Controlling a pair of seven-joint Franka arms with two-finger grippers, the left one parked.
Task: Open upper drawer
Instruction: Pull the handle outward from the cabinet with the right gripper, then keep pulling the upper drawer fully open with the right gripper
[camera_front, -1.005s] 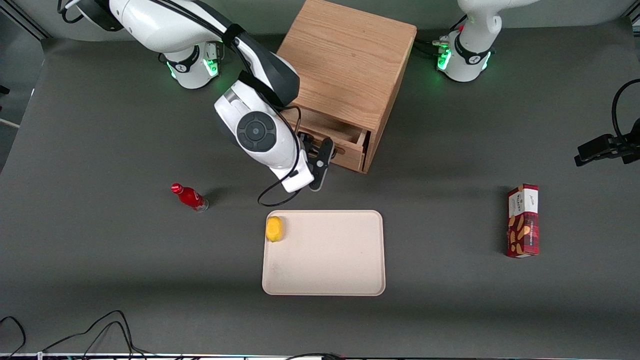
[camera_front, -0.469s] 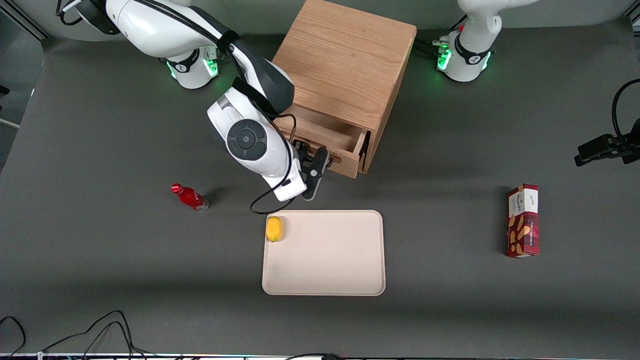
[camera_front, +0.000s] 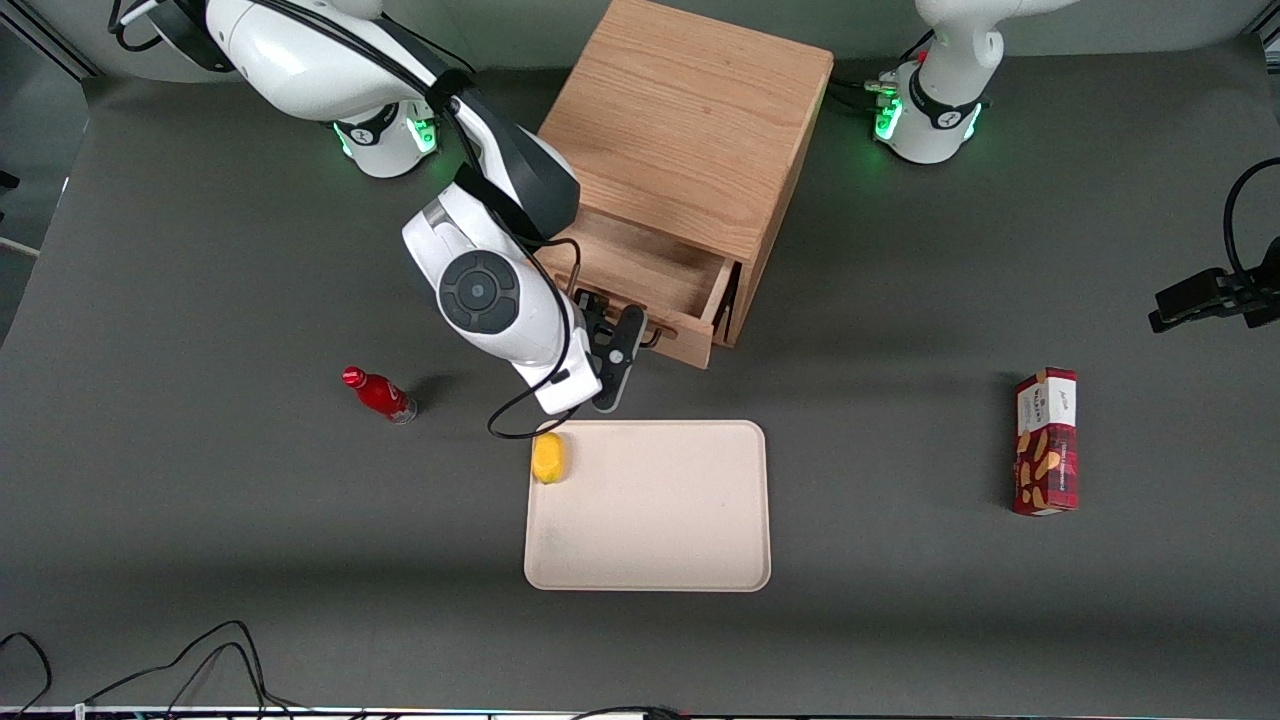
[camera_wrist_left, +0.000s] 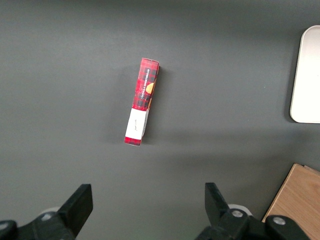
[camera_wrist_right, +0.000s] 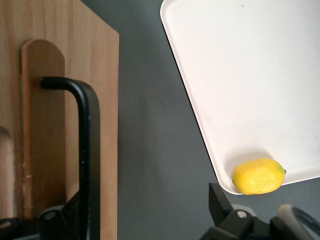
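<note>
Your gripper (camera_front: 640, 335) is hooked on the drawer (camera_front: 655, 275) handle (camera_wrist_right: 85, 145); its jaws are fully open. Tray (camera_front: 690, 560) edge lies near.

The upper drawer (camera_front: 650, 280) is a light oak box with plain wood grain, fitted in the top position of the oak cabinet (camera_front: 690, 120). It stands partly pulled out of the cabinet toward the front camera, its open interior showing bare wood with nothing visible inside. The drawer front (camera_front: 672, 340) carries a thin black wire bar handle (camera_wrist_right: 89, 150), mounted on a rounded wooden backing strip and standing off the face. The drawer sits level and square in its opening. The gripper (camera_front: 625, 335) is at the handle in front of the drawer face, one dark finger (camera_wrist_right: 60, 220) beside the bar.
</note>
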